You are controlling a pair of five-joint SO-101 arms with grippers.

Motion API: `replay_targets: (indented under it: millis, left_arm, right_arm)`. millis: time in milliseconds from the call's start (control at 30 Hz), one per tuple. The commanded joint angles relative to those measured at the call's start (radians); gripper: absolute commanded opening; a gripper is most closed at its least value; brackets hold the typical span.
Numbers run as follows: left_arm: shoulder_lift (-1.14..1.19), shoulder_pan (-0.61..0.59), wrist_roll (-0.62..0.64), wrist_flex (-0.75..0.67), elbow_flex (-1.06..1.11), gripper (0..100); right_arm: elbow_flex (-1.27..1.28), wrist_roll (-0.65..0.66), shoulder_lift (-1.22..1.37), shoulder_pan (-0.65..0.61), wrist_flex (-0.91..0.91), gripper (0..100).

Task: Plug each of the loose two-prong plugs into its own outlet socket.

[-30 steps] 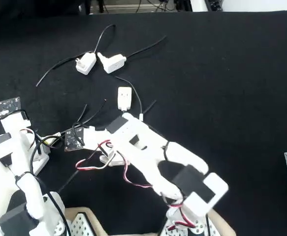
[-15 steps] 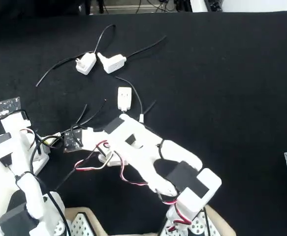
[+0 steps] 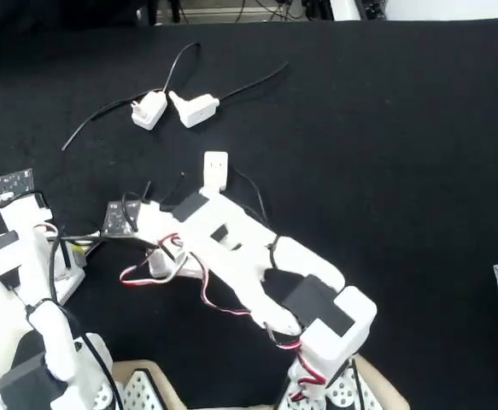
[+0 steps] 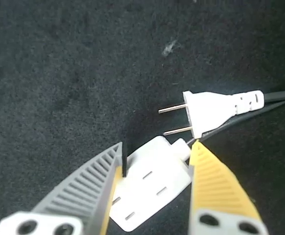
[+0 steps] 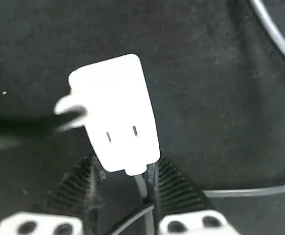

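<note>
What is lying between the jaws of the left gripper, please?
A white socket sits between the jaws of the left gripper; the left wrist view shows it, with a plug just beyond.

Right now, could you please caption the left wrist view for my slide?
Left gripper clasps a white outlet socket on black cloth; a loose two-prong plug lies just beyond, prongs bare.
</note>
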Motion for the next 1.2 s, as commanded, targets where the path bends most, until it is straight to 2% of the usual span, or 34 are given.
replay_targets:
  millis: [0,367,633,867,1167]
  left_arm:
    - [-0.023,-0.01,-0.005,-0.011,0.002,22]
    - [-0.023,-0.01,-0.005,-0.011,0.002,22]
    - [-0.023,-0.01,-0.005,-0.011,0.002,22]
    - [-0.023,-0.01,-0.005,-0.011,0.002,22]
    - [-0.023,-0.01,-0.005,-0.011,0.002,22]
  right_arm:
    - [-0.14,-0.061,-0.013,0.092,0.043,1.2]
    - [-0.305,-0.13,-0.013,0.316,0.046,1.2]
    - [-0.41,-0.123,0.007,0.486,0.023,1.2]
    - [-0.512,-0.124,0.134,0.569,-0.052,1.1]
    - [-0.773,-0.13,0.409,0.651,-0.089,1.1]
